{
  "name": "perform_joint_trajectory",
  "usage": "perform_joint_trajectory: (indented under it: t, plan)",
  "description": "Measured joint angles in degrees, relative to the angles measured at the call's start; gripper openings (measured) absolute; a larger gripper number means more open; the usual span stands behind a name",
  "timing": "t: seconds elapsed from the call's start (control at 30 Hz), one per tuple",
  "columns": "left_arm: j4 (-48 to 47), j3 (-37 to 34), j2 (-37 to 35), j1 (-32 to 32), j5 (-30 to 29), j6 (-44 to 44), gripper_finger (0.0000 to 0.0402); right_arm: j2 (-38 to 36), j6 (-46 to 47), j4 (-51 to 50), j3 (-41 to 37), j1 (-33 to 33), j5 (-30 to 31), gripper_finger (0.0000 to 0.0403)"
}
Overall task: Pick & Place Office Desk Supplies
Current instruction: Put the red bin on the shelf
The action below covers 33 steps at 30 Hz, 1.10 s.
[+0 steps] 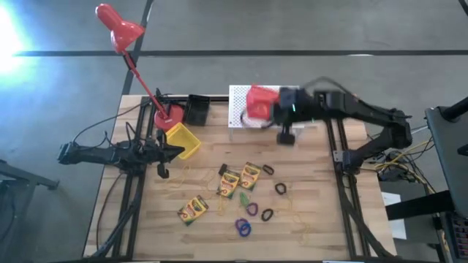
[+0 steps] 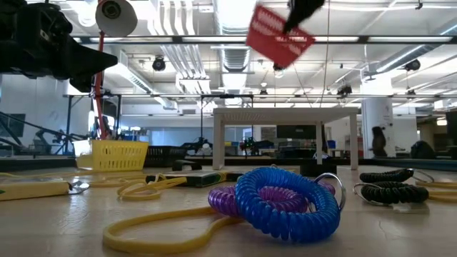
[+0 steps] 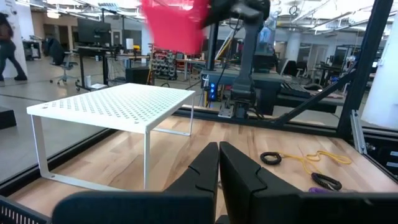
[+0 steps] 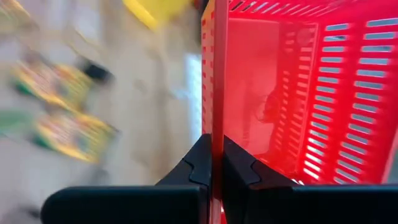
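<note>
Crayon boxes (image 1: pixel 248 176) and elastic rings (image 1: pixel 243 227) lie mid-table while the right gripper (image 4: pixel 212 163) pinches one thin wall of a red basket (image 1: pixel 258 104) above the white stand (image 1: pixel 238 117) — could swing or slip. Left gripper (image 3: pixel 218 163), clenched empty, waits near the yellow basket (image 1: pixel 182 140).

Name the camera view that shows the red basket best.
Right wrist view: the red basket fills the right half, right gripper shut on its wall. High view shows it above the white stand; low and left wrist views show it hanging in the air.
</note>
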Motion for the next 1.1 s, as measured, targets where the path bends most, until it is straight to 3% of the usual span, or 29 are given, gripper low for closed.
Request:
perform_joint_trajectory:
  t: [0.13, 0.33, 0.63, 0.8, 1.1]
  plan:
    - [0.0, 0.0, 0.0, 0.0, -0.3, 0.0, 0.0021, 3.3, -11.3, -2.7, -0.3, -12.1, -1.7, 0.0009]
    - [0.0, 0.0, 0.0, 0.0, -3.5, -0.3, 0.0021, 8.4, -12.9, -5.0, -0.5, -21.7, -1.6, 0.0009]
    - [0.0, 0.0, 0.0, 0.0, -4.4, -1.6, 0.0021, 12.2, -14.9, -9.7, -0.5, -22.5, -1.5, 0.0012]
    - [0.0, 0.0, 0.0, 0.0, -4.5, -1.6, 0.0021, 13.1, -14.8, -10.1, -0.5, -22.5, 3.0, 0.0015]
    - [0.0, 0.0, 0.0, 0.0, -4.5, -1.6, 0.0021, 14.8, -14.6, -10.5, -0.5, -22.4, 6.1, 0.0058]
